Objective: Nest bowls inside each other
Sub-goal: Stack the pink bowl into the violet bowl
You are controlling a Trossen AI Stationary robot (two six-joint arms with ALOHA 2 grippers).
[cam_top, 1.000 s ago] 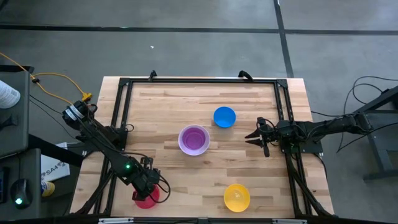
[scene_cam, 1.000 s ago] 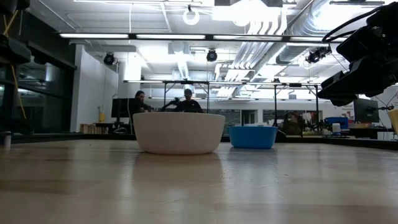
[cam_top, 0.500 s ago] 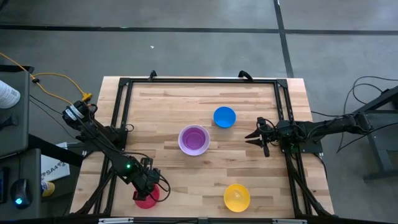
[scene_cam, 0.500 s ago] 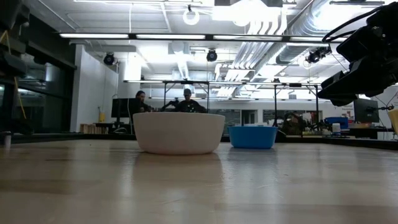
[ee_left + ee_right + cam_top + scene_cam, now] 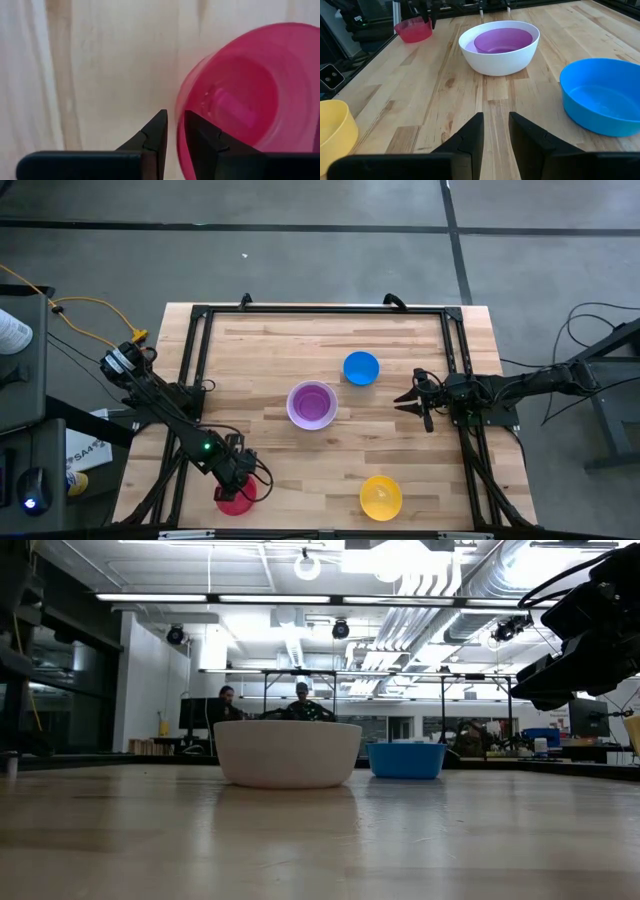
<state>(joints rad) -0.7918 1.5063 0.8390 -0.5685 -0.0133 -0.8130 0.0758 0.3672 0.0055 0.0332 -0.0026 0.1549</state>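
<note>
The red-pink bowl (image 5: 236, 502) sits upright on the table near its near-left corner, also seen in the right wrist view as the red-pink bowl (image 5: 414, 30). My left gripper (image 5: 176, 127) points down over the bowl's rim, open by a narrow gap, one finger outside the wall and one inside. The purple bowl (image 5: 502, 40) sits nested in the white bowl (image 5: 500, 57) at mid-table. The blue bowl (image 5: 361, 367) and the yellow bowl (image 5: 381, 497) stand apart on the wood. My right gripper (image 5: 402, 401) waits open at the right side. My left gripper stands astride the red-pink bowl's rim (image 5: 178, 107), coming from above. A strip of table shows between the outer finger (image 5: 157, 132) and the rim. The inner finger (image 5: 197, 135) lies close against the wall; whether it touches, I cannot tell.
A black metal frame (image 5: 320, 310) runs around the table's edges, close beside the red-pink bowl. Bare wood lies between the red-pink bowl and the white bowl (image 5: 291, 404). People sit at desks far behind the table in the low view.
My left gripper has sunk a little toward the red-pink bowl. The bowl has stayed where it was.
</note>
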